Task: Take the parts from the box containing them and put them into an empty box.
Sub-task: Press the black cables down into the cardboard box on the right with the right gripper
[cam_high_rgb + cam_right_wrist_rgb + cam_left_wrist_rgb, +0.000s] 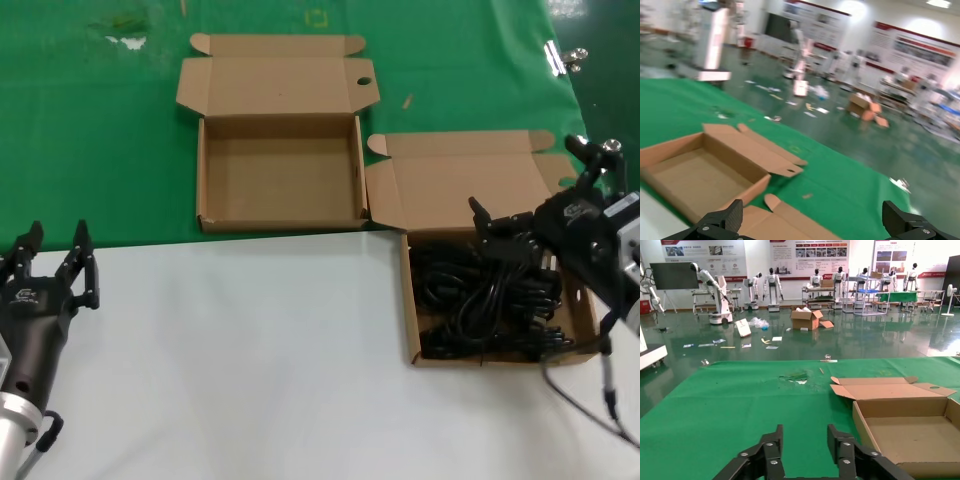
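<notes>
The black power cords (480,300) lie in a tangled pile in the brown cardboard box (408,300) at the right, its lid (440,175) folded back. The empty box (280,170) stands open farther back, left of it. My right gripper (527,182) is open wide and empty, over the far right part of the cord box, apart from the cords. Its wrist view shows the gripper (812,212), the empty box (700,175) and the cord box's lid (780,225). My left gripper (58,240) is open and empty at the left of the white table.
The white table top (250,350) covers the near half and a green mat (100,150) the far half, under the empty box. The left wrist view shows the left gripper (805,436) over the mat with the empty box (905,435) beside it. The right arm's thin wire (600,400) hangs at the near right.
</notes>
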